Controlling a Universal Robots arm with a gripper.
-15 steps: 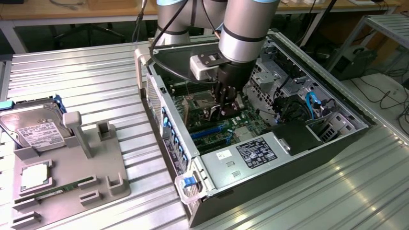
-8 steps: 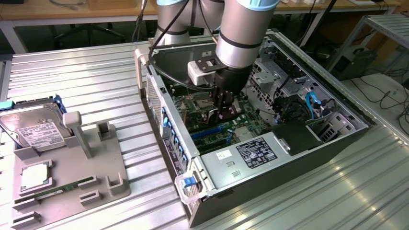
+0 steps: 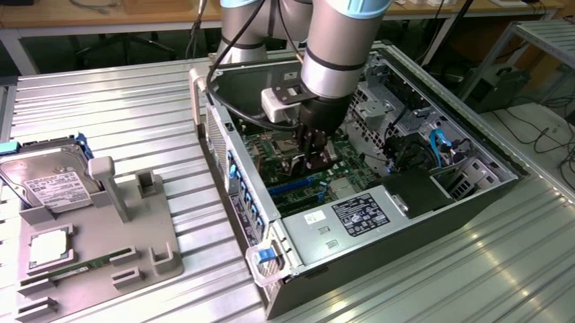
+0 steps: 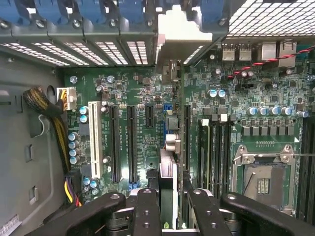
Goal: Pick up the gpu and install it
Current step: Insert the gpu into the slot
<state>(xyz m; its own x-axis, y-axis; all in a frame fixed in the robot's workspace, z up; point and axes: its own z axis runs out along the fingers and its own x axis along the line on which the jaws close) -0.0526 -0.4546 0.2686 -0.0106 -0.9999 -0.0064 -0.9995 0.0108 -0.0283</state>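
1. The fingers [image 4: 147,211] of the gripper [image 4: 167,216] are clenched on the gpu [image 4: 170,162]: in the wrist view one black finger presses each face of the thin card, which stands edge-on in the narrow gap between them.
2. In the exterior view the gripper [image 3: 314,158] reaches straight down from the arm [image 3: 337,47] into the open computer case [image 3: 485,155], and the card sits at its tips just above the motherboard [image 3: 279,145].
3. The gpu hangs over the green motherboard [image 4: 246,93], between the black expansion slots [image 4: 123,142] on one side and the memory slots [image 4: 216,147] on the other. Whether its lower edge is touching a slot cannot be told.
4. Around it: a white slot [image 4: 95,140] and small capacitors [image 4: 74,147] beyond the black slots, the empty processor socket [image 4: 263,177] past the memory slots, and a bundle of yellow and black cables [image 4: 47,110] near the case wall.
5. The card's pale end bracket [image 4: 184,29] meets the row of vented slot covers [image 4: 93,49] with blue clips [image 4: 74,10] at the case's rear wall.
6. The gpu's long axis runs parallel to the slots, from the fingers toward the rear wall, bracket end leading; the card stands upright on its edge.
7. Outside the case, at the exterior view's left, a grey tray [image 3: 153,232] on the metal table [image 3: 108,114] holds a hard drive [image 3: 50,178], a processor [image 3: 50,245] and a green memory stick [image 3: 85,261].
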